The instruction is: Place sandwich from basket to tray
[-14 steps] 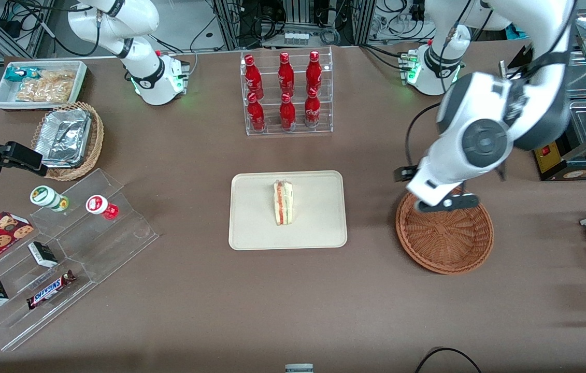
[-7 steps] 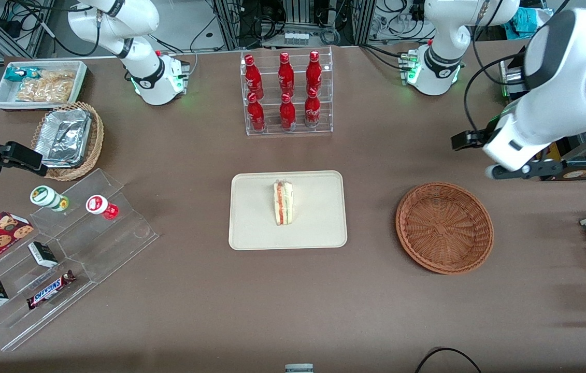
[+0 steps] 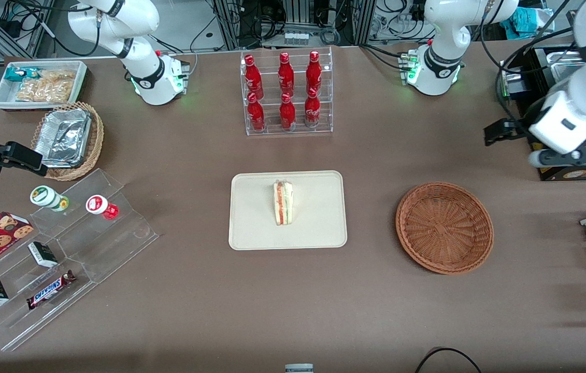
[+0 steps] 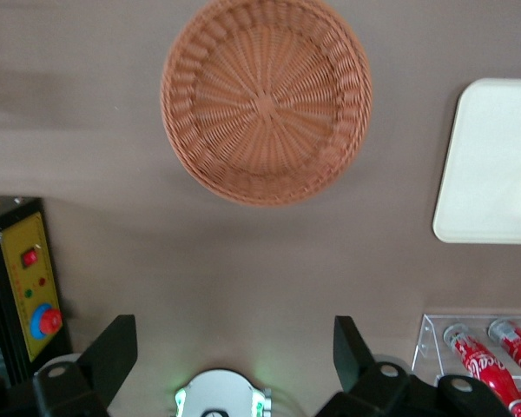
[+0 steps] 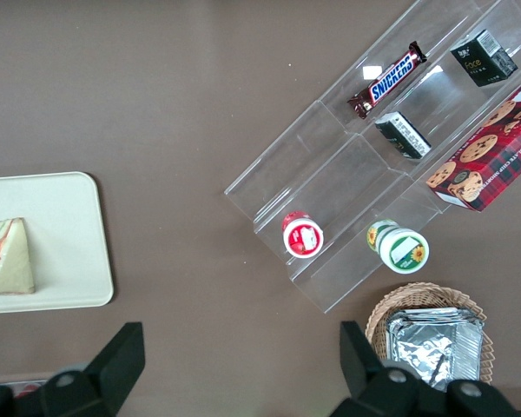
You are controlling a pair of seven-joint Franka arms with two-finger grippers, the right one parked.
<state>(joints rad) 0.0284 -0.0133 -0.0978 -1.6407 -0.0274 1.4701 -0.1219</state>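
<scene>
Front view: sandwich (image 3: 283,202) on tray (image 3: 251,228) at mid-worktop, long axis toward the front edge, basket (image 3: 444,227) empty between it and wide-open, empty jaws (image 3: 518,142) raised near the working arm's edge.

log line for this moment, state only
sandwich: on tray | basket: empty | gripper: open, raised, near working arm's end

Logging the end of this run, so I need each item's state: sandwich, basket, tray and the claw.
sandwich: lying on the tray, free of the claw.
basket: empty, upright on the table.
tray: holds only the sandwich.
claw: open, empty, raised toward the working arm's end of the table, apart from the basket.
</scene>
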